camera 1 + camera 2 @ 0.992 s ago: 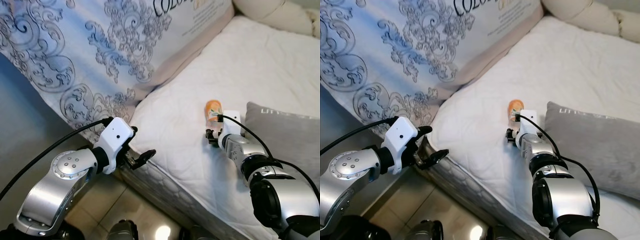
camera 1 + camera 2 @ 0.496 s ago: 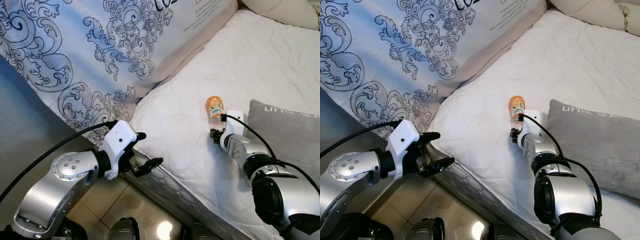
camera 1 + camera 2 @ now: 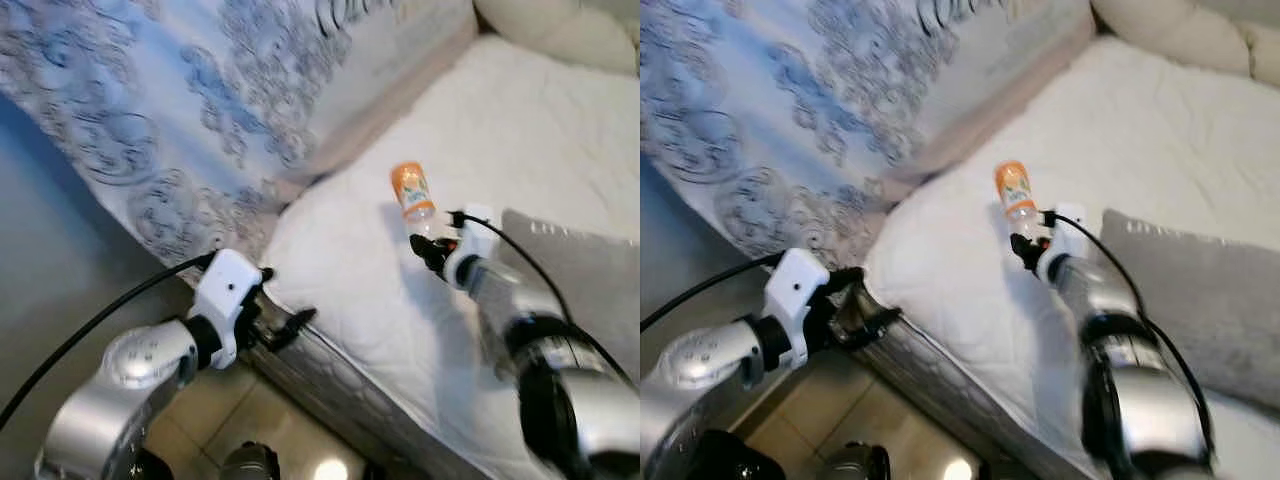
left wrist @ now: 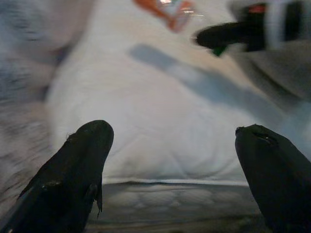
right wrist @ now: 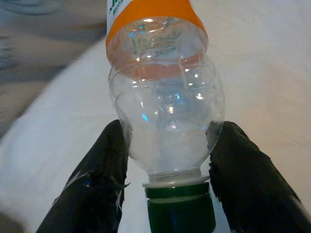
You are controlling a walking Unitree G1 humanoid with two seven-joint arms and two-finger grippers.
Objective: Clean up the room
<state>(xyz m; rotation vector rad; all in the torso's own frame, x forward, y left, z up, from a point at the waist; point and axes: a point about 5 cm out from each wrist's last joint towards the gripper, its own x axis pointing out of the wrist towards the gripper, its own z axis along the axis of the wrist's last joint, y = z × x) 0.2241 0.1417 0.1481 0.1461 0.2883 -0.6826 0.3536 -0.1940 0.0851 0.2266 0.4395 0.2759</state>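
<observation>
A clear plastic bottle (image 3: 410, 190) with an orange label and a green cap is over the white bed (image 3: 520, 140), slanting away from my right gripper (image 3: 428, 248). In the right wrist view the two black fingers (image 5: 102, 170) press both sides of the bottle (image 5: 165, 116) just above the cap, so the gripper is shut on it. The bottle seems slightly off the sheet. My left gripper (image 3: 285, 325) hangs open by the near mattress edge with nothing between its fingers (image 4: 77, 170). In its wrist view the bottle (image 4: 167, 8) is far ahead.
A grey pillow (image 3: 590, 270) lies on the bed just right of my right arm. A large blue-patterned cloth hangs along the bed's left side. A cream cushion (image 3: 560, 30) sits at the far end. Tiled floor (image 3: 210, 440) lies below the bed edge.
The view has shifted and blurred. The bottle, which lay on the sheet just beyond the right gripper, now sticks out from its fingers at a slant, farther up the bed. The left gripper stays open.
</observation>
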